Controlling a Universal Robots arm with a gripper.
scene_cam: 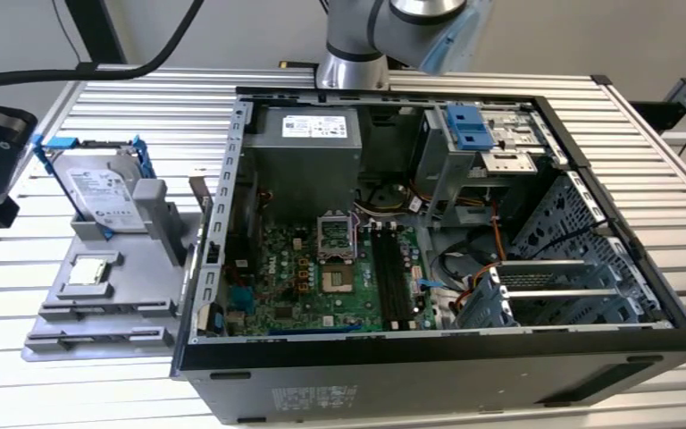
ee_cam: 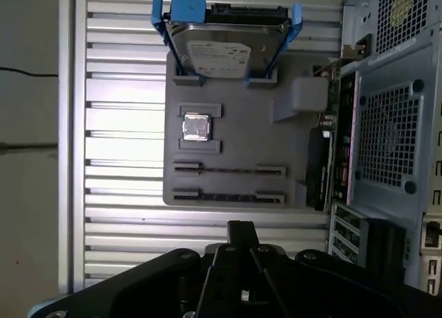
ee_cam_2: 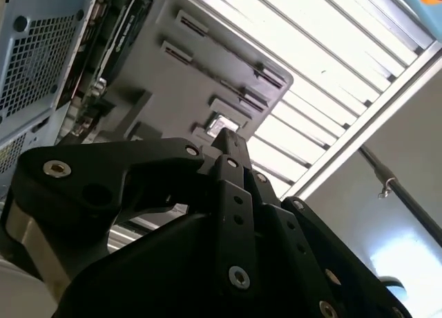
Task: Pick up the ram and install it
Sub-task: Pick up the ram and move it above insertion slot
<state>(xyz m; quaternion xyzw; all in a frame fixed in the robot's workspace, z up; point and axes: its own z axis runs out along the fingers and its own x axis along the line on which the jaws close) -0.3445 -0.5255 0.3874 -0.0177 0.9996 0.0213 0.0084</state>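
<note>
Gripper [ee_cam: 239, 228]: black, fingers drawn together to a single tip in both wrist views, nothing visible between them. It hangs over the slatted metal table [ee_cam: 117, 214], just off the edge of the grey holder tray [ee_cam: 235, 142]. Ram [ee_cam: 228, 195]: seemingly the thin dark strip standing edge-on in the tray's slotted row nearest the gripper, apart from the fingers; the identification is not certain. Second slotted row [ee_cam: 228, 170]: beside the first, contents not discernible. Square silver chip [ee_cam: 195, 128]: seated in a pocket of the tray. Hard drive [ee_cam: 221, 52]: in blue rails, at the tray's far end. Open computer case [scene_cam: 439, 353]: beside the tray, at the exterior view's right. Motherboard [scene_cam: 301, 268]: inside the case, with long black sockets [scene_cam: 393, 268].
</note>
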